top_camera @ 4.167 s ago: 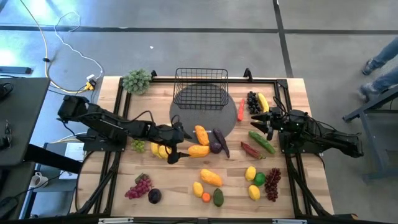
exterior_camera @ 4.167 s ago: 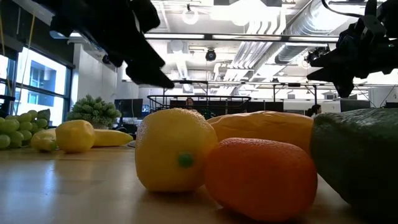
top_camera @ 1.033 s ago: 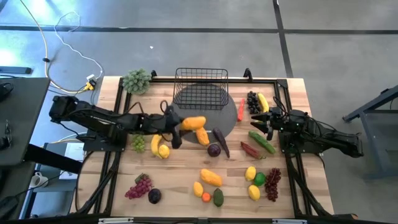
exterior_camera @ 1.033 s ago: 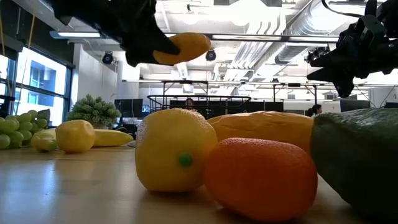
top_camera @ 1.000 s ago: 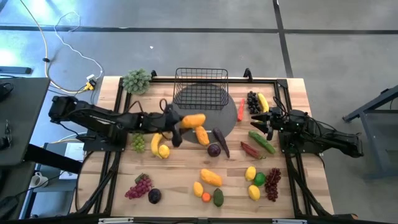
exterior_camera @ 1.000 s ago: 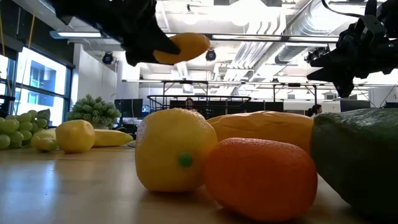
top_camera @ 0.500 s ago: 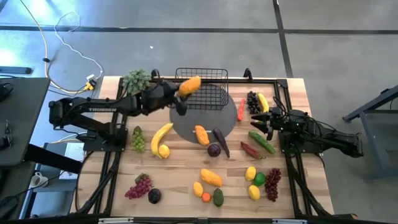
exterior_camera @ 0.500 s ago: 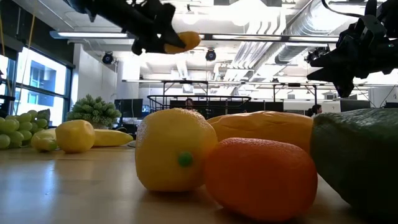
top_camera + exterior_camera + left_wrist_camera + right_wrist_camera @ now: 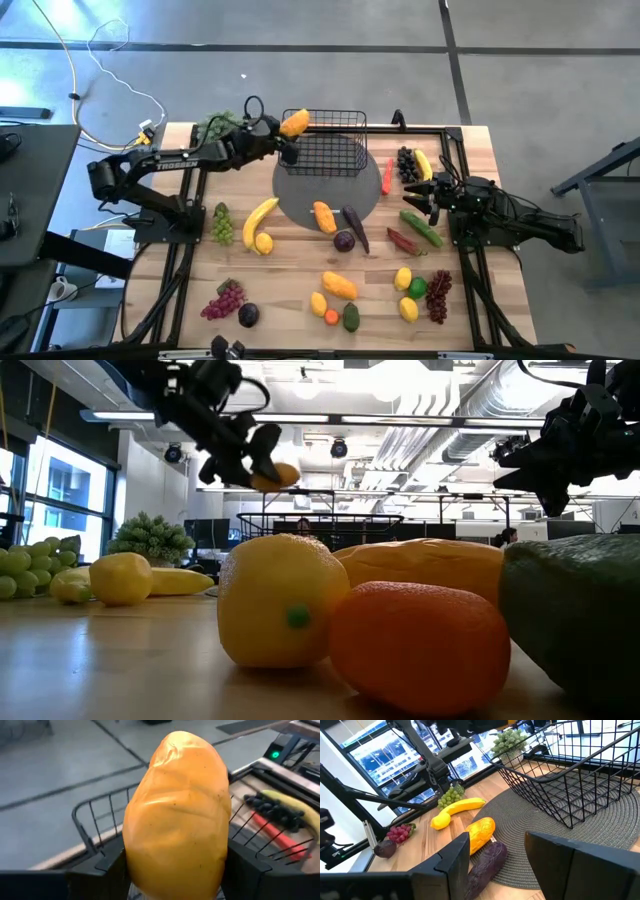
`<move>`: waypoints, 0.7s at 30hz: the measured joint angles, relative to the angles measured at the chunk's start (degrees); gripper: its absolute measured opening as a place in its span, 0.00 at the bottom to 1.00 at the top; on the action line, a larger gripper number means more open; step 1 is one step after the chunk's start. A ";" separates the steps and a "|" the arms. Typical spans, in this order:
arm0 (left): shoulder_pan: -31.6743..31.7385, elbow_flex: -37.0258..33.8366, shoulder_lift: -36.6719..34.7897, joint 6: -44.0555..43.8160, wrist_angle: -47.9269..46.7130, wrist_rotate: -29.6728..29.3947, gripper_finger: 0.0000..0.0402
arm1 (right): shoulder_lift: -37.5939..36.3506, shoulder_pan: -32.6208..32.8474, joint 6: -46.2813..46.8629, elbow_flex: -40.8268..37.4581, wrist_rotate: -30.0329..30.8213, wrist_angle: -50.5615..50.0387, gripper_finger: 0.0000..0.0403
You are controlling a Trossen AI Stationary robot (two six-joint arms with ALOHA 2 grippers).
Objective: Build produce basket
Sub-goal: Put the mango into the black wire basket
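1. The left pincer [image 9: 287,133] grasps an orange mango [image 9: 294,123], holding it in the air at the basket [image 9: 322,141]'s left rim.
2. From the left wrist, the mango sits wedged between both fingers [image 9: 247,870], with the basket's wire rim beyond it.
3. The basket stands empty on the round mat [image 9: 305,198] at the surface [image 9: 290,290]'s far edge.
4. The right pincer [image 9: 427,198] hovers with its jaws parted and empty, just beside the cucumber [image 9: 421,227].
5. The banana [image 9: 257,218], lemons [image 9: 403,279] and grapes [image 9: 225,299] lie scattered on the surface.
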 joint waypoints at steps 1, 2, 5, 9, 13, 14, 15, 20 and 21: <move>0.37 0.00 0.64 -0.23 0.00 0.46 0.55 | 0.00 0.01 0.00 0.00 0.01 0.00 0.43; 0.70 0.00 1.23 -0.34 -0.01 0.71 0.55 | 0.00 0.02 0.00 0.00 -0.02 0.01 0.43; 1.39 0.00 3.11 -0.31 -0.01 0.75 0.55 | 0.00 -0.01 0.00 0.00 0.01 0.02 0.43; 1.48 0.00 5.76 0.18 -0.60 0.76 0.55 | 0.00 0.02 0.01 0.00 0.00 0.00 0.43; 1.45 0.00 7.71 0.28 -0.56 0.51 0.55 | 0.00 0.02 0.00 0.00 -0.01 0.02 0.43; 1.45 0.00 8.11 0.33 -0.40 0.34 0.55 | 0.00 0.00 0.00 0.00 -0.01 0.01 0.43; 1.45 0.05 8.47 0.37 -0.20 0.30 0.55 | 0.00 0.01 0.01 0.00 -0.02 0.01 0.43; 1.43 0.15 9.23 0.47 0.07 0.01 0.56 | 0.00 0.01 0.00 0.00 -0.01 0.01 0.43; 1.45 0.15 9.23 0.46 0.03 -0.03 0.57 | 0.00 0.01 0.00 0.00 0.00 0.01 0.43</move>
